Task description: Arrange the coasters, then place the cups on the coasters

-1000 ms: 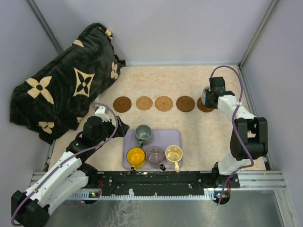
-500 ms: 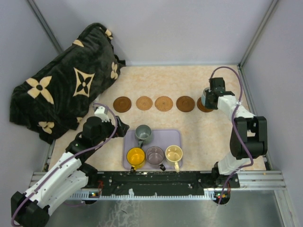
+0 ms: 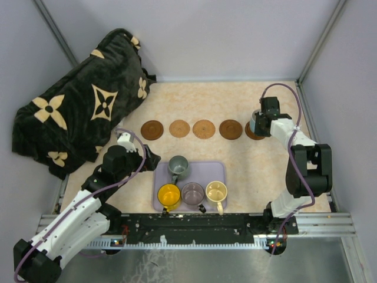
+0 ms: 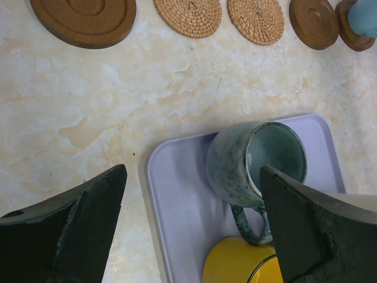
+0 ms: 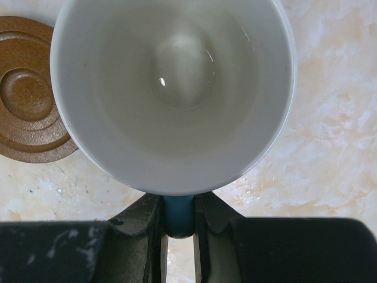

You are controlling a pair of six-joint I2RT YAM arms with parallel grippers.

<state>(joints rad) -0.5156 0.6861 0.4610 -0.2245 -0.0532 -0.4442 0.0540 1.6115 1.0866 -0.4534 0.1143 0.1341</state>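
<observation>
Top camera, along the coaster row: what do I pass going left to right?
dark brown coaster → woven tan coaster → second woven coaster → second dark brown coaster → light blue cup at the row's right end.

This is a robotics lab test cell. Plain grey walls (image 3: 235, 35) and metal corner posts (image 3: 321, 41) box in a marble-patterned tabletop (image 3: 247, 171). The left arm (image 3: 82, 206) and right arm (image 3: 306, 171), trailing cables, are bolted to a metal rail (image 3: 330, 224) at its near edge.
</observation>
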